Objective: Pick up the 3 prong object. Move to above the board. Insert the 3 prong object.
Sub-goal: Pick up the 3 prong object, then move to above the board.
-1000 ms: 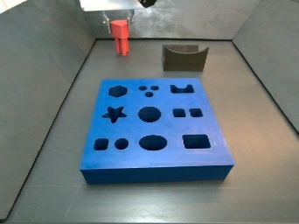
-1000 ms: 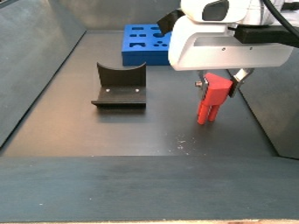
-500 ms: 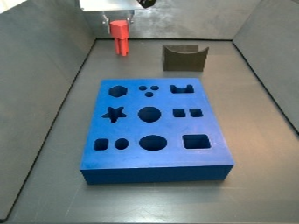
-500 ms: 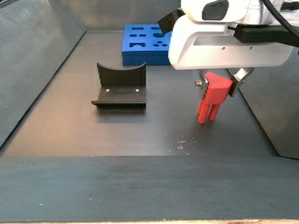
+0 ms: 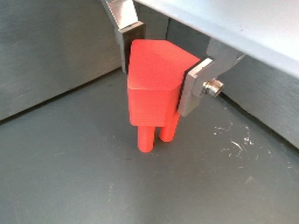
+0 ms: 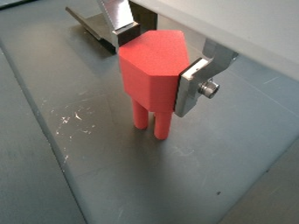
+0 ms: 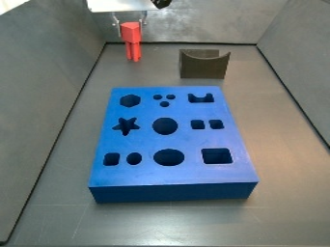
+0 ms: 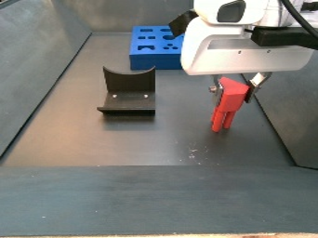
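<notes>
My gripper (image 8: 232, 85) is shut on the 3 prong object (image 8: 228, 105), a bright red upright peg with a blocky top and thin prongs pointing down. In both wrist views the silver fingers (image 5: 197, 84) (image 6: 195, 80) press on the peg's two sides (image 5: 156, 83) (image 6: 149, 74). Its prong tips are at or just above the dark floor; I cannot tell which. In a side view the gripper (image 7: 129, 26) and the peg (image 7: 131, 42) are at the far end of the bin, beyond the board (image 7: 175, 145). The blue board with its cut-out holes lies flat, well apart from the peg, and also shows in the other side view (image 8: 152, 48).
A dark olive U-shaped block (image 7: 203, 64) (image 8: 126, 91) stands on the floor between the peg and the board, off to one side; its edge shows in a wrist view (image 6: 91, 21). Grey bin walls (image 7: 58, 58) enclose the floor.
</notes>
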Controlling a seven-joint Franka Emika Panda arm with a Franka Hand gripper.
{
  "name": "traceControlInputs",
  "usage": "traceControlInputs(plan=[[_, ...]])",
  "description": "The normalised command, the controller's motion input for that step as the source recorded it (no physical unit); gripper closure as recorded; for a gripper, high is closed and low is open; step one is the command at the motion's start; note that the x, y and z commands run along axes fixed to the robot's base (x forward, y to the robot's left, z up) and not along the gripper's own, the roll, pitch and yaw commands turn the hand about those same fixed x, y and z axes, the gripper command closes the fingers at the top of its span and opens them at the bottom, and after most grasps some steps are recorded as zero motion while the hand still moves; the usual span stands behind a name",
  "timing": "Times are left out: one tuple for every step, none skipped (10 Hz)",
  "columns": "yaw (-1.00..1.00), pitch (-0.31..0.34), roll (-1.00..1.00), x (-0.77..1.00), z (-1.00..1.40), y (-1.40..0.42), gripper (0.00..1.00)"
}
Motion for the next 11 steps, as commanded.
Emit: traceControlInputs(plan=[[0.0,0.0,0.0,0.0,0.0,0.0,1.0],[0.0,0.0,0.0,0.0,0.0,0.0,1.0],[0.27,0.001,0.07,-0.17,1.0,-0.16,1.0],[0.23,0.0,0.07,-0.16,1.0,-0.19,1.0],[0.17,0.009,0.08,-0.15,1.0,-0.17,1.0],[0.1,0.042,0.08,-0.13,1.0,-0.15,1.0],[0.08,0.059,0.08,-0.12,1.0,-0.15,1.0],[0.05,0.07,0.09,-0.11,1.0,-0.14,1.0],[0.04,0.066,0.1,-0.11,1.0,-0.13,1.0],[0.04,0.061,0.11,-0.1,1.0,-0.13,1.0],[0.03,0.056,0.12,-0.1,1.0,-0.12,1.0]])
